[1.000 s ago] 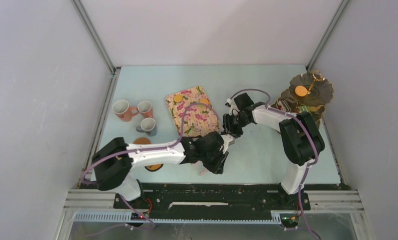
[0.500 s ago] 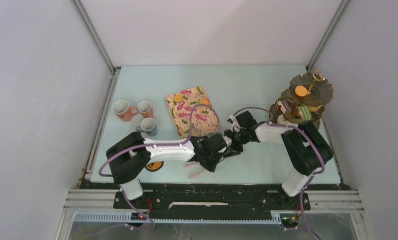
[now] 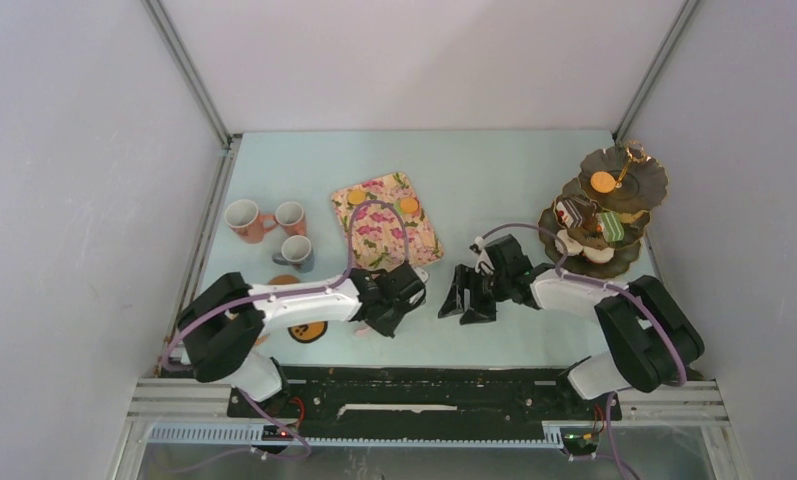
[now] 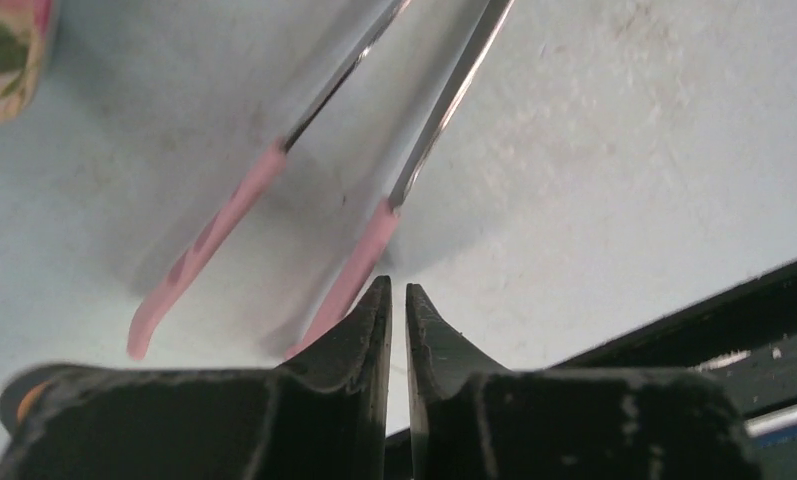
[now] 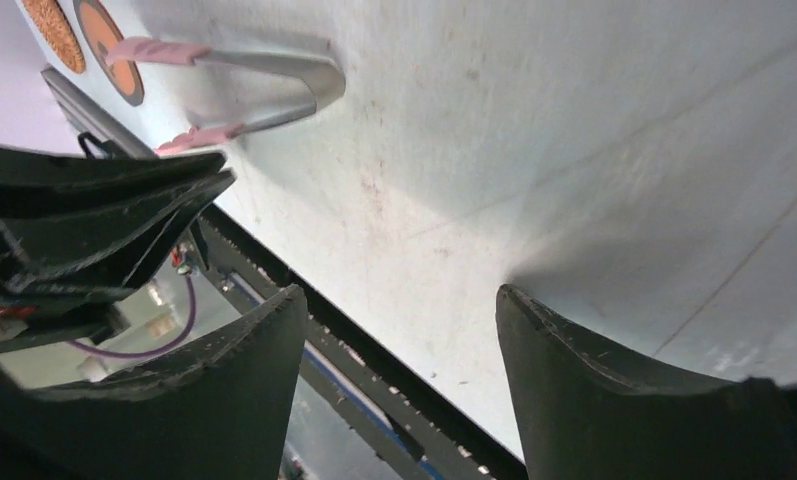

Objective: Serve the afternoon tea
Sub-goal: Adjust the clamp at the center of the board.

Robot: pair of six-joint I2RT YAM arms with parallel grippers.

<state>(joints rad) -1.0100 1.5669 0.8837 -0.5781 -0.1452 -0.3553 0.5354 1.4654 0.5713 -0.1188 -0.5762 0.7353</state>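
the tongs (image 4: 359, 265) in front of me are gleaming as smooth, polished metal along their arms, while their pink tips are looking like soft matt rubber or plastic. the table (image 4: 624, 150) is showing a pale matt face, speckled and scuffed. my left fingers (image 4: 344, 400) are looking like dull black plastic with rough, chipped edges, and my right fingers (image 5: 614, 390) are wearing the same matt, dusty black.
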